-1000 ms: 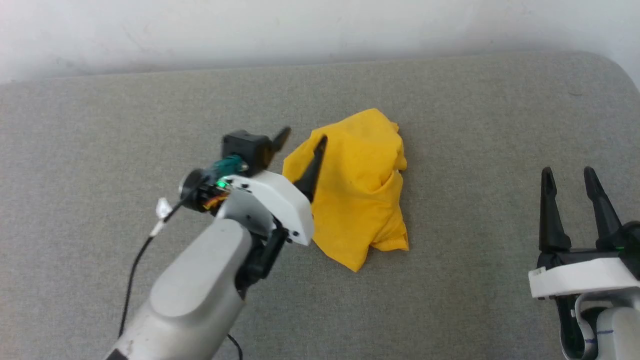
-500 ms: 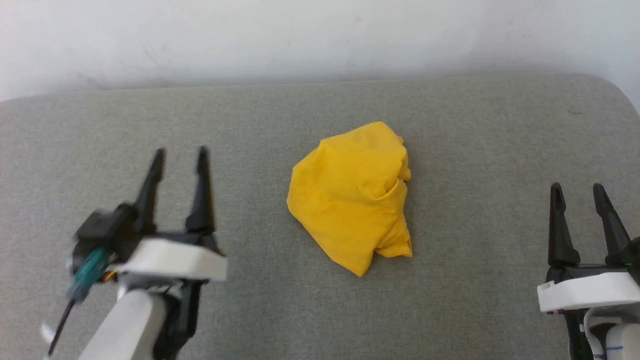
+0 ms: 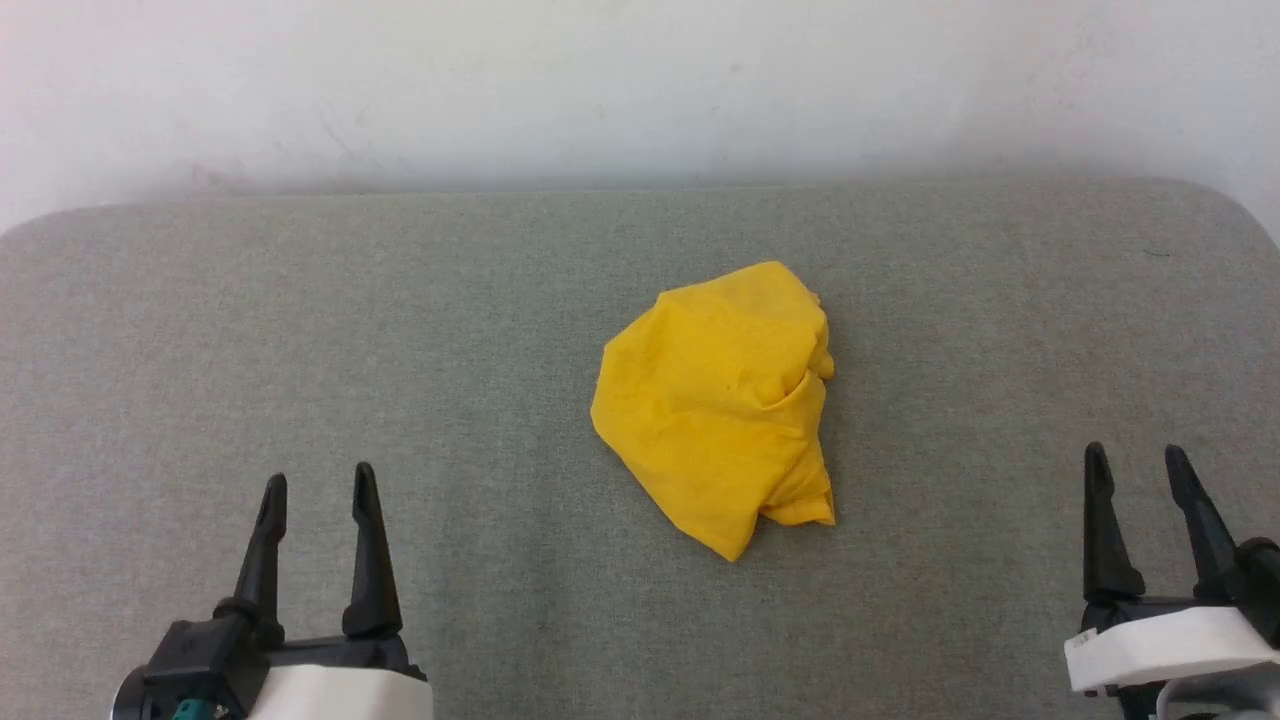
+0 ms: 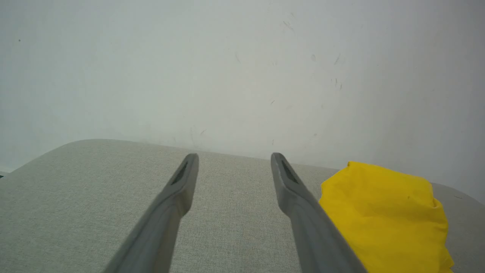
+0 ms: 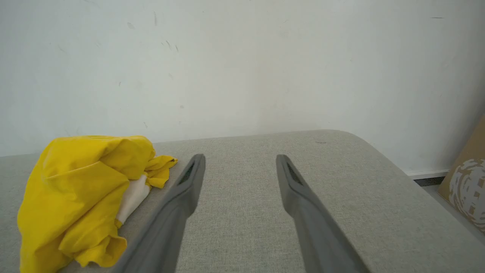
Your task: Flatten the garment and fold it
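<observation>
**Both grippers open and empty; garment heaped mid-surface**

Left gripper (image 3: 319, 475): lower left of the head view, fingers pointing up the view. Fingers are parted with nothing between them, and it is well apart from the cloth. In the left wrist view there is bare grey padded surface (image 3: 200, 330) between the two spread fingers. The yellow heap lies to their right, partly hidden behind the right-hand finger.

Garment (image 3: 715, 410): near the centre of the surface, a little right of middle. It is crumpled into a compact heap, neither flat nor folded. The head view shows plain yellow on top, with tucked folds along its right edge. The right wrist view shows a white patch (image 5: 132, 197) peeking from the layers. Neither gripper touches it.

Right gripper (image 3: 1135, 452): lower right of the head view, fingers pointing up, parted and empty, well apart from the garment. In its wrist view the garment lies to the left of the fingers. Printed cardboard (image 5: 468, 189) leans past the surface's rounded corner at far right. A white wall (image 3: 640, 90) stands behind the surface.
</observation>
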Available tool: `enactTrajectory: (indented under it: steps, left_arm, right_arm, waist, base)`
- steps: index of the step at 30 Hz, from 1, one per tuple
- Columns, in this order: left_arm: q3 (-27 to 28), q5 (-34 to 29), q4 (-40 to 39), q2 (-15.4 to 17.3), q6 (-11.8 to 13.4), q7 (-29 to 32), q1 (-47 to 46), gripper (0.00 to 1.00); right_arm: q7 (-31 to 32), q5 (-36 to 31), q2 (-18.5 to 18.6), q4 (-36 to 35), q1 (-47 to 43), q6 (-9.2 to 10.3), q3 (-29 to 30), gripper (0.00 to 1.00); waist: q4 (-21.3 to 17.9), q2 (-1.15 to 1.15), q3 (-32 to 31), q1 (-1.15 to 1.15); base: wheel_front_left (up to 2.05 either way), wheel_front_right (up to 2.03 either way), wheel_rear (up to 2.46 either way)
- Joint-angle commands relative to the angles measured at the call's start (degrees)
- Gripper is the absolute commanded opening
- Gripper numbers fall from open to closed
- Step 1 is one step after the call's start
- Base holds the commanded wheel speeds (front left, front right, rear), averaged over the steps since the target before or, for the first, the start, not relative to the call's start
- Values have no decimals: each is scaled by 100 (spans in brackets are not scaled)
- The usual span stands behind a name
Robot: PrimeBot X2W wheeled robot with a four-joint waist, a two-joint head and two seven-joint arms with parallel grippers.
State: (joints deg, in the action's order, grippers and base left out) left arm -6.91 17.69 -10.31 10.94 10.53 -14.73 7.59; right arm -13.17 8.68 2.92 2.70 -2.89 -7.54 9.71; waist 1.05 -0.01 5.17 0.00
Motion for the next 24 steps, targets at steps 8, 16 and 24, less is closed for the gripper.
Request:
enactTrajectory:
  steps: [8,16,24]
  left_arm:
    - [402,-386,210,-444,-528,-27,22,100]
    - [618,-525,319,-674,-866,-27,-137,100]
    - [677,-586,396,-774,-1084,-27,-433,100]
  right_arm:
    - [-42,53,-4,70,-33,5,-130,100]
    - [193,-40,-4,-168,444,5,-488,100]
    - [1860,-33,-4,-285,1601,5,-793,100]
  waist:
    - [55,1,-19,0]
    - [104,1,188,0]
    - [294,1,621,0]
  base:
    - [0,0,0]
    - [0,0,0]
    - [0,0,0]
